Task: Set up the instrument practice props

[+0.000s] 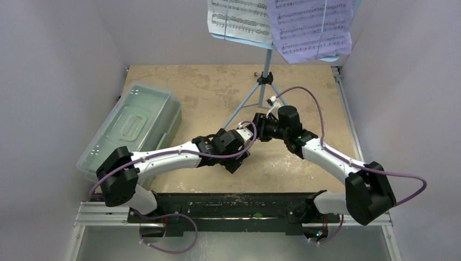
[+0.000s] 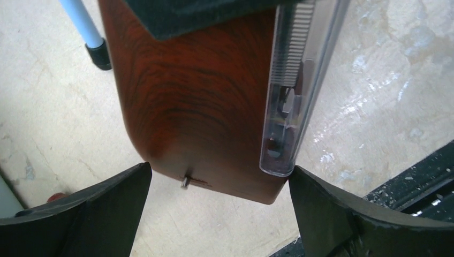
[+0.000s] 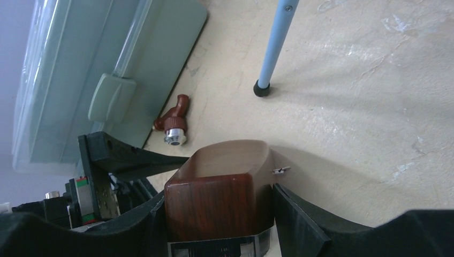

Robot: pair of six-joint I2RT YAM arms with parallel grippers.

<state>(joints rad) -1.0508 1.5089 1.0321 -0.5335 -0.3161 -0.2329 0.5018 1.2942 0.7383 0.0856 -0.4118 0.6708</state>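
The brown pyramid metronome (image 3: 214, 198) with its clear cover (image 2: 289, 107) is held low over the table at the centre. My right gripper (image 3: 219, 193) is shut on its wooden sides. My left gripper (image 2: 219, 209) is open around the other end; its right finger (image 2: 332, 214) touches the cover's corner, and the left finger (image 2: 107, 214) stands just apart. In the top view both grippers (image 1: 245, 140) (image 1: 260, 130) meet there and hide the metronome. The light-blue music stand (image 1: 266, 76) stands behind, holding a white page (image 1: 239, 19) and a lilac page (image 1: 310, 27).
The large clear lidded box (image 1: 133, 125) lies at the left. A small brown key with a silver end (image 3: 174, 126) lies beside the box. A tripod leg with a black foot (image 3: 262, 88) stands close behind the metronome. The black base rail (image 1: 234, 204) runs along the near edge.
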